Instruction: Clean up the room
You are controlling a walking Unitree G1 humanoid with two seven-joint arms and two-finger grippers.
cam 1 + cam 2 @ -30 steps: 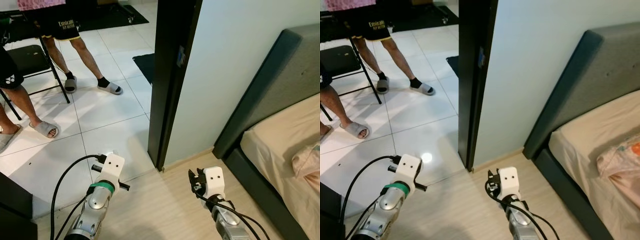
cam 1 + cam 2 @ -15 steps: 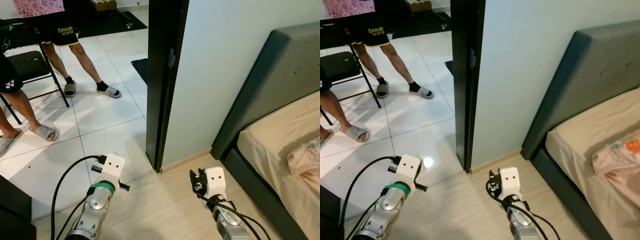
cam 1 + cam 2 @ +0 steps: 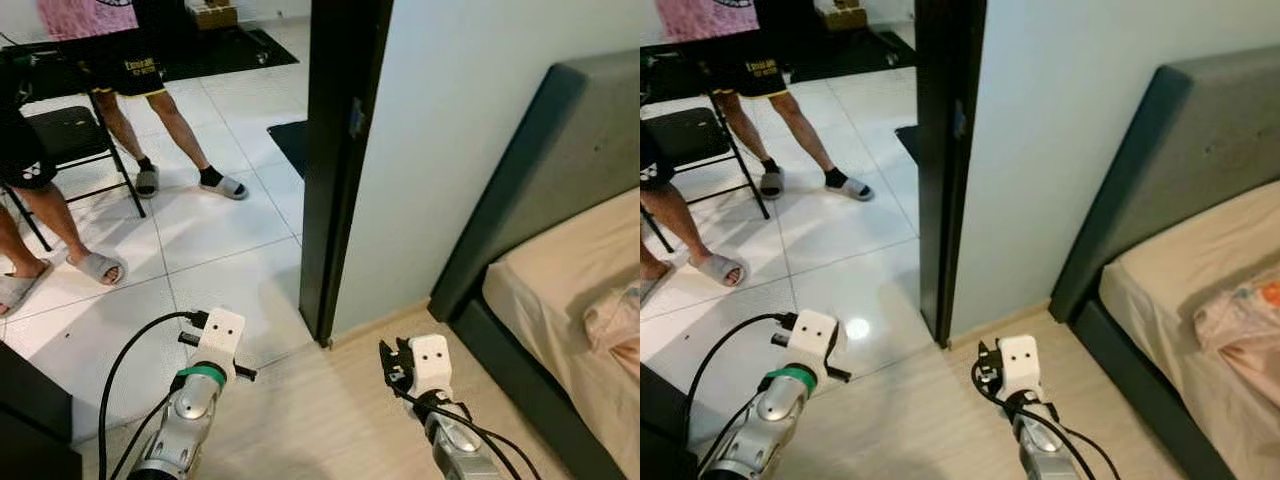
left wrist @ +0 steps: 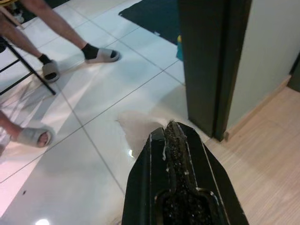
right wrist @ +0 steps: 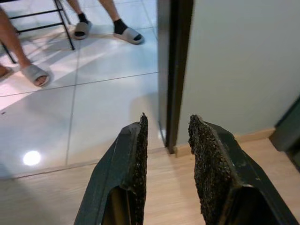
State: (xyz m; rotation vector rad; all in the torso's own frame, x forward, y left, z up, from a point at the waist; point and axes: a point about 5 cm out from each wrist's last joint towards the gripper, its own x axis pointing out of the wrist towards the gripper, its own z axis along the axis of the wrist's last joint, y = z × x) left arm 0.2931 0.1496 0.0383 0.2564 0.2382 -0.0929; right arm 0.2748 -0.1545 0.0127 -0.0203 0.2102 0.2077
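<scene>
A bed (image 3: 548,300) with a beige sheet and a dark grey headboard (image 3: 545,180) stands at the right. A pink crumpled cloth (image 3: 613,322) lies on the sheet by the picture's right edge. Both arms are held low over the wood floor in front of me. My left gripper (image 4: 169,126) is shut with nothing in it and points at the white tiles near the doorway. My right gripper (image 5: 166,123) is open and empty, its fingers (image 5: 138,140) aimed at the foot of the door frame.
A dark door frame (image 3: 340,150) and a pale wall (image 3: 450,100) stand straight ahead. Beyond the doorway two people's legs in slippers (image 3: 215,182) and a black folding chair (image 3: 65,130) occupy the tiles. A dark mat (image 3: 292,138) lies behind. Dark furniture (image 3: 30,420) sits at the lower left.
The whole picture has shifted a little, so the camera moved. Both arms keep the same pose, and the people beyond the doorway stay about where they were.
</scene>
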